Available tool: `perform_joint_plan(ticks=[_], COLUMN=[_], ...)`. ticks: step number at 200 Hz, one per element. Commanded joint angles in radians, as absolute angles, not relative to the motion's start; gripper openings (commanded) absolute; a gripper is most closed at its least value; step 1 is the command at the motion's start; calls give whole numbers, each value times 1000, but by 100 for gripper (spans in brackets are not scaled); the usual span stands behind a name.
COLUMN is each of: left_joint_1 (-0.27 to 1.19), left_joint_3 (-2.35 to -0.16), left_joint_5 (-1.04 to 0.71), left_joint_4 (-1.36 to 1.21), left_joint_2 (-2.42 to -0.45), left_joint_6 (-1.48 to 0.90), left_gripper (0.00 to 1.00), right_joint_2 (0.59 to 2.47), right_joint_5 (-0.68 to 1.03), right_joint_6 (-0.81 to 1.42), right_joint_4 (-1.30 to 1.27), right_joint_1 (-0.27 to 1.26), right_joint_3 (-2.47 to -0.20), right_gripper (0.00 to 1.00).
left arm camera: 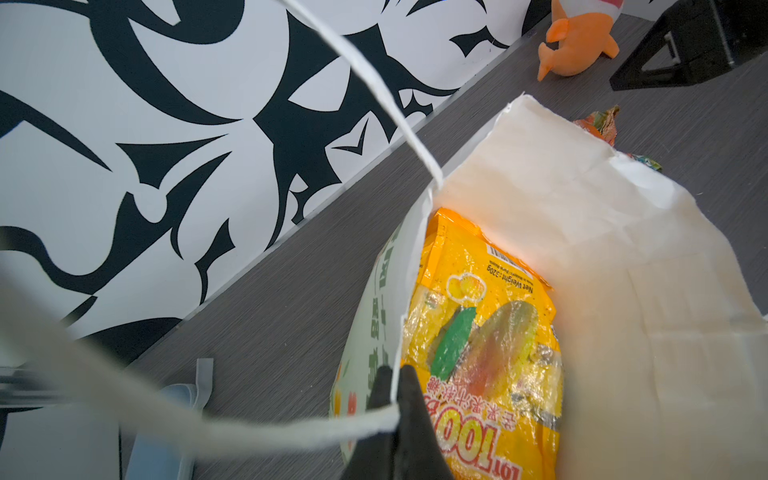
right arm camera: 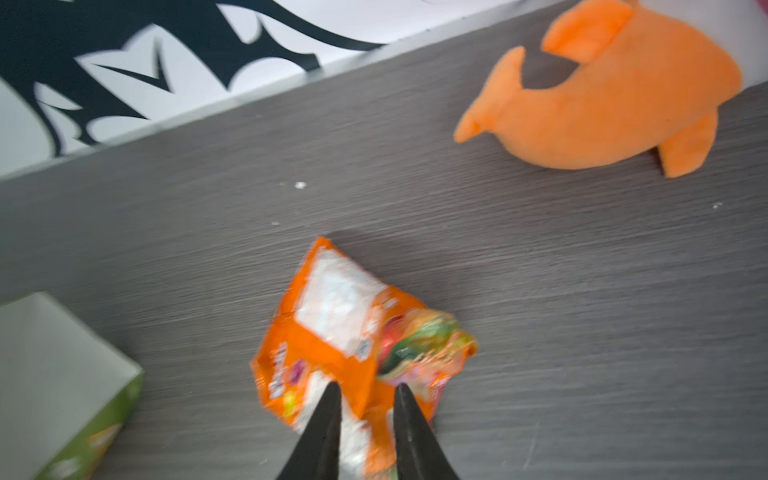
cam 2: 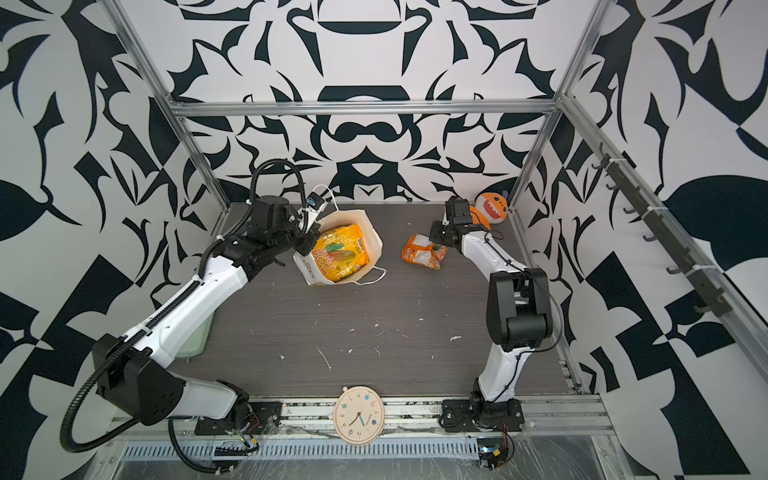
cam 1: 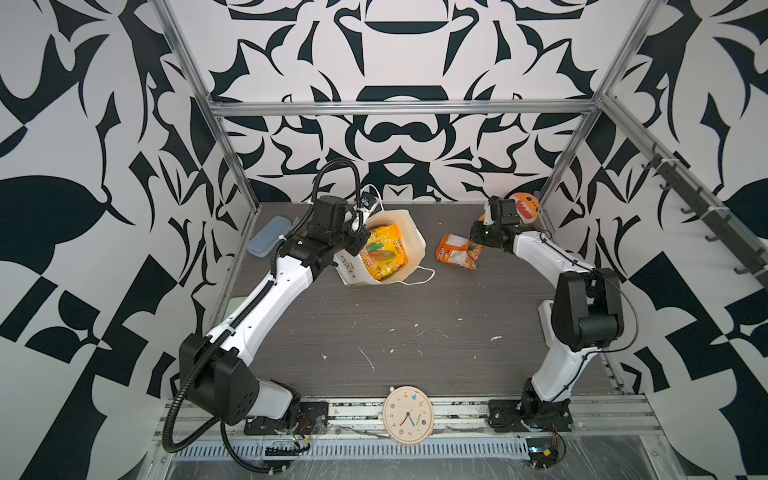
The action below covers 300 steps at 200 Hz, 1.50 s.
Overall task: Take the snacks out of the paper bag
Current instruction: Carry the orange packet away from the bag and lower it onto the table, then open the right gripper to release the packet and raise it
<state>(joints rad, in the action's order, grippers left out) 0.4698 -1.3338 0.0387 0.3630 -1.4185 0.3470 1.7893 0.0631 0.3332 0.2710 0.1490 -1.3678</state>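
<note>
The white paper bag leans at the back left of the table with its mouth held open. My left gripper is shut on the bag's rim, next to a cord handle. Inside the bag lies a yellow snack packet. An orange snack packet lies crumpled on the table to the right of the bag. My right gripper hovers over that packet with its fingers apart, gripping nothing.
An orange plush shark sits at the back right corner, just behind my right wrist. A light-blue case lies at the left wall. A round clock rests on the front rail. A pale green pad lies under my left arm.
</note>
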Motion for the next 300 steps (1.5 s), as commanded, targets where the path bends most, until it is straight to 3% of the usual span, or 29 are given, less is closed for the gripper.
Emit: perform_joint_plan(ticks=[1,75,134,156,178,198,283,300], left_joint_1=[471,471,471,472,471,471,471,471], left_joint_3=[-1319,-1325,-1316,-1315,-1316,-1316,-1313,-1313], left_joint_5=[13,5,7,6,4,6,5,6], left_joint_4=[301,313,305,301,298,294,301,302], left_joint_2=[-1395,-1390,-1386,-1388,-1393,-1396,-1379,-1378], left_joint_6=[330,326,328,328,328,327,321,319], left_gripper=[0,0,0,0,0,0,0,0], right_joint_2=[1788,1976,1935,1859,1807,1803,1941,1961], right_joint_5=[61,-3,-18,-11,-53,-74,13,43], right_joint_6=[336,374,338,349,376,420,490,458], right_joint_4=[288,311,338,333,342,356,366,338], right_joint_1=[181,164,161,160,159,148,105,104], right_joint_3=[-1366,-1399,-1398,-1379,-1367,-1366,-1383,-1388], right_gripper=[21,17,26,37,67,75,76,72])
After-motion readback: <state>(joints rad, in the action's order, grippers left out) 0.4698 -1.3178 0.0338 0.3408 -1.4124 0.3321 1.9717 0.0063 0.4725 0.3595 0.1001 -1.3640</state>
